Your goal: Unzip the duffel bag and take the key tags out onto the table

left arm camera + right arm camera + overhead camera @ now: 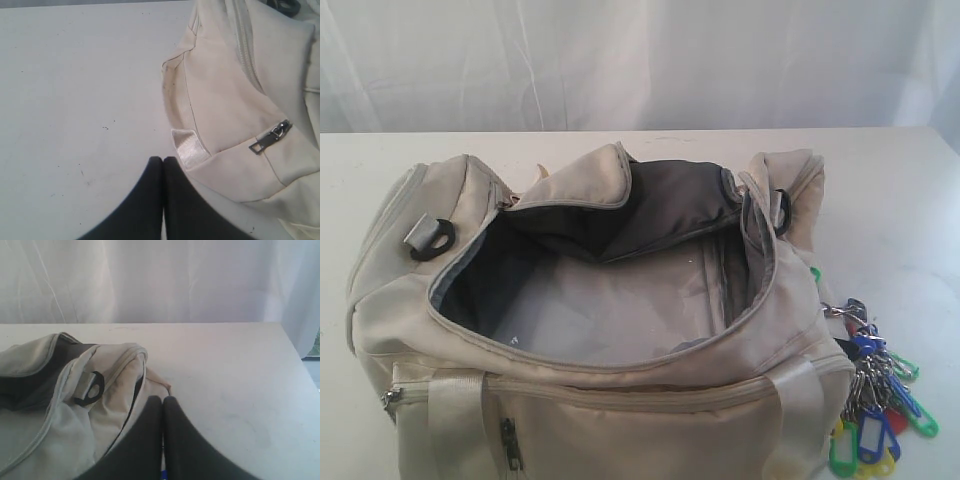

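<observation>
White table runs edge to edge in the ext. view, w/ a pale curtain hanging behind it. You see the duffel bag at centre, main zip open, dark grey lining showing. Your key tags lie on the table just beside the bag's right end, outside it. Neither arm shows here.

Left wrist view: you get the left gripper, black fingers almost shut w/ nothing visible between them, over bare table next to one end of the bag. This cam shows a metal zipper pull on the bag's fabric.

Right wrist view: the right gripper has its fingers together, no hold on anything, beside the bag's other end near a black strap ring. Curtain & the table's far edge appear here, and at the very top of the left cam. Tiny blue sliver under the fingers; can't tell what it is.
</observation>
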`<state>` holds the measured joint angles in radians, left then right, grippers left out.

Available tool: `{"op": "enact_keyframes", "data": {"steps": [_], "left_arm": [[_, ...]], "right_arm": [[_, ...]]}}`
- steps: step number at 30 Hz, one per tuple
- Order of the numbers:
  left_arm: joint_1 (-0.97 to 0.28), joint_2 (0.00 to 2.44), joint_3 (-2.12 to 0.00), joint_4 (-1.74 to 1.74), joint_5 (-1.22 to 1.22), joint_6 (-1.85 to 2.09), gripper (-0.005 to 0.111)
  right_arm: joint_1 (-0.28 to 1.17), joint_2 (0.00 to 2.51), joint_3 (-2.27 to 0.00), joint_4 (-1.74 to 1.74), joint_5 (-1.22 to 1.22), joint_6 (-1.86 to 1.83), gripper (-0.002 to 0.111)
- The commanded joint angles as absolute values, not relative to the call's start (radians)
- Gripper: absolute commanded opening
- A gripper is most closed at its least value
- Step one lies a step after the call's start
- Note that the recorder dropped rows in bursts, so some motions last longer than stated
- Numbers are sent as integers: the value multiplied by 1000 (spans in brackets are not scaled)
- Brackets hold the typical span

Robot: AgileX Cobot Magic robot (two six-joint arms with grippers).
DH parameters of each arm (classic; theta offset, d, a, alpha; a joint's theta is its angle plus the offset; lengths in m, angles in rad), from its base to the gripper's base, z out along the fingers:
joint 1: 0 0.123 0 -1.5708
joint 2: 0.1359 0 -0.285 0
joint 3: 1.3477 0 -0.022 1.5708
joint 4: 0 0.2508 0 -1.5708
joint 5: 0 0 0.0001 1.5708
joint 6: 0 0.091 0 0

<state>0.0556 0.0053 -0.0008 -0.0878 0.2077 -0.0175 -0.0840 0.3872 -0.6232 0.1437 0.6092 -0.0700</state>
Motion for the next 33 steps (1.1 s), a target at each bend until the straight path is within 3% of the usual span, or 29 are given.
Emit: {"op": "enact_keyframes", "data": {"steps": [1, 8, 19, 25, 33], "left_arm": [[57, 0, 0, -100, 203, -23, 0], [57, 0, 0, -100, 203, -23, 0], [57, 0, 0, -100, 203, -23, 0], [57, 0, 0, -100, 203, -23, 0], [78, 0, 0, -98, 203, -23, 0]], "right_arm": [[-98, 303, -551, 138, 599, -71, 0], [-99, 176, -364, 138, 592, -71, 0], [-100, 12, -3, 141, 374, -51, 0], [-100, 0, 0, 141, 228, -38, 0], [-155, 0, 0, 141, 220, -40, 0]]}}
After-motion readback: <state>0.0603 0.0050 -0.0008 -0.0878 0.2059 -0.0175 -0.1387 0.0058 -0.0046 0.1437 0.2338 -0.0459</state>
